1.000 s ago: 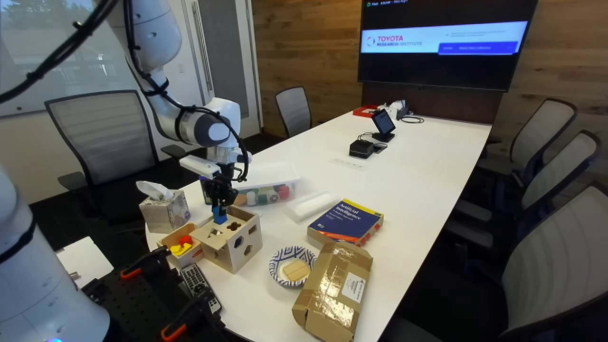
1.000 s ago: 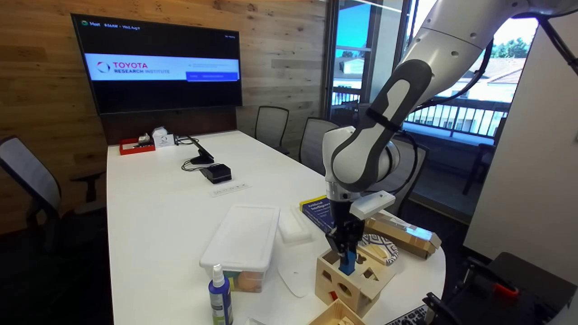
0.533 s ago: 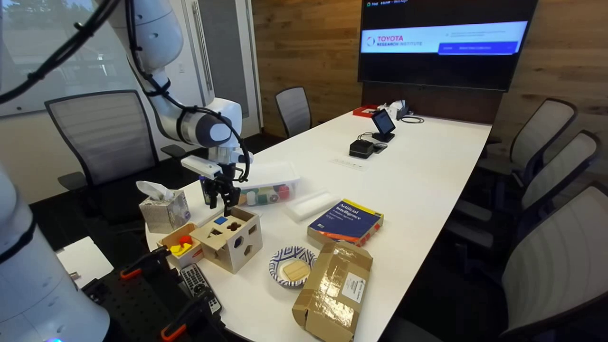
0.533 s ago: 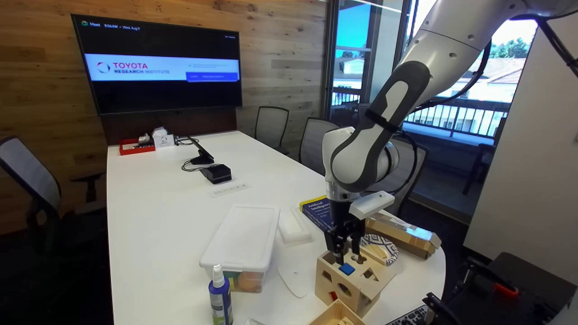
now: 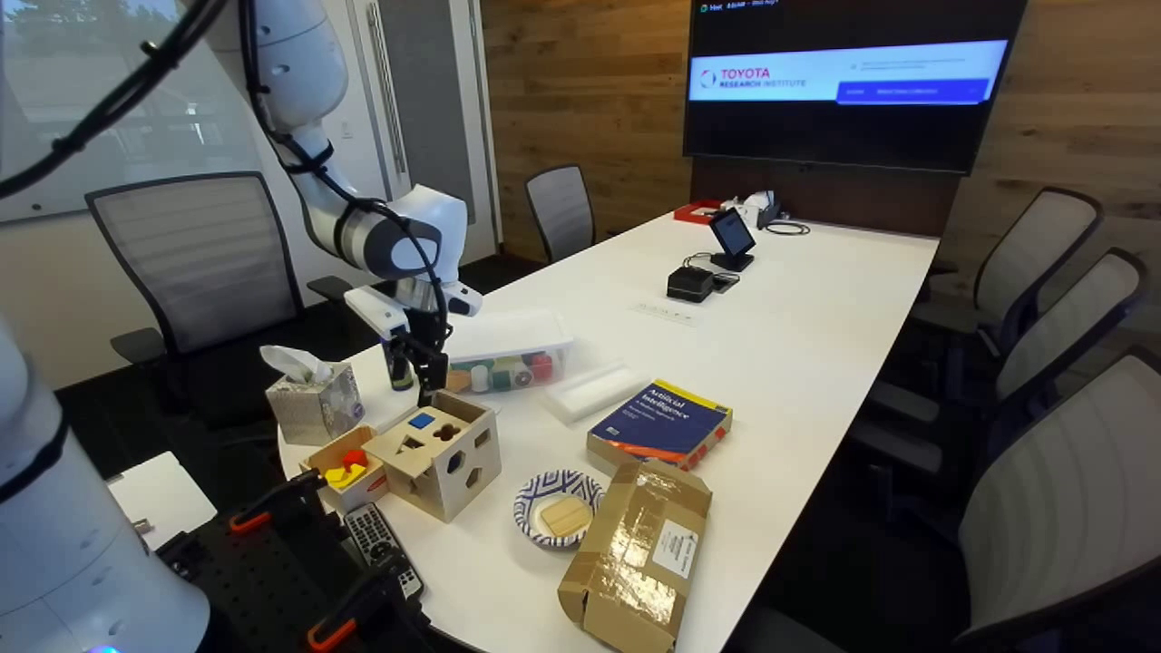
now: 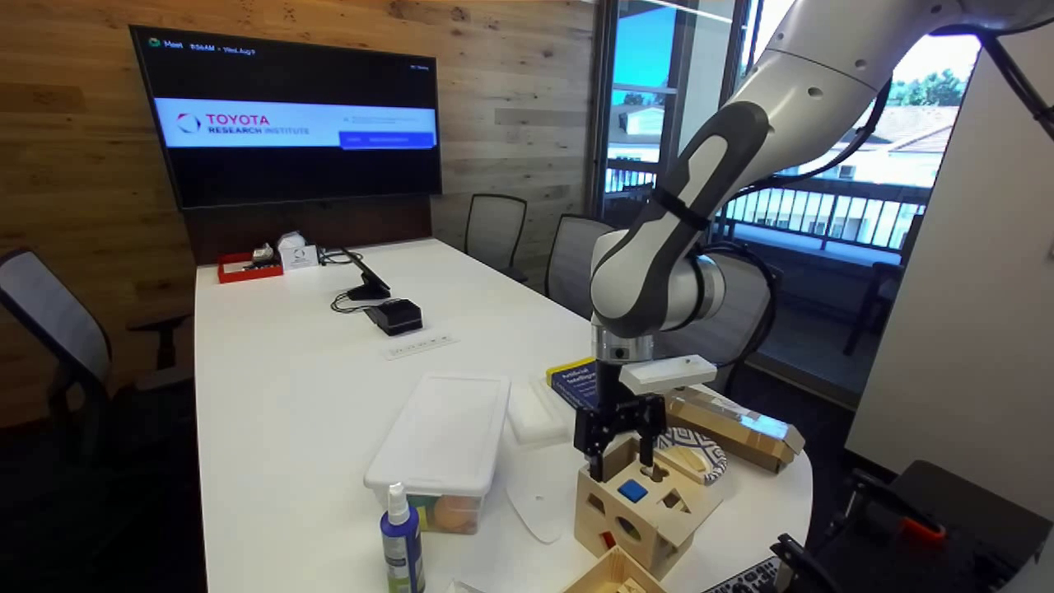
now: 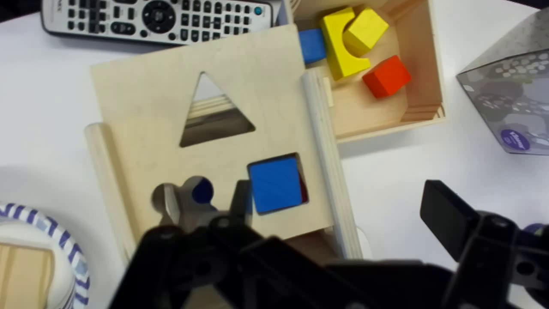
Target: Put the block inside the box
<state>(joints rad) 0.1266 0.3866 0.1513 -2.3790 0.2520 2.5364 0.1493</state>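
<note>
The blue block (image 7: 276,184) sits in the square hole of the wooden box (image 7: 141,92), its top face showing in the wrist view with a dark red sliver along one edge. In both exterior views the block (image 6: 632,490) looks about level with the top of the box (image 5: 453,481). My gripper (image 7: 338,193) is open and holds nothing. One fingertip appears beside the block in the wrist view, while the opposite one appears over the white table. In an exterior view the gripper (image 6: 622,464) hangs just above the box, off to one side of the block.
A small wooden tray (image 7: 422,51) with yellow, red and blue blocks adjoins the box. Around it are a tissue box (image 5: 313,404), a remote (image 5: 383,549), a patterned bowl (image 5: 523,521), a cardboard package (image 5: 626,562), a lidded plastic container (image 6: 445,428) and a spray bottle (image 6: 402,543).
One second ago my gripper was shut on the blue block, which stood up out of the hole. The block has dropped in, the jaws have opened, and the gripper has shifted away to the side.
</note>
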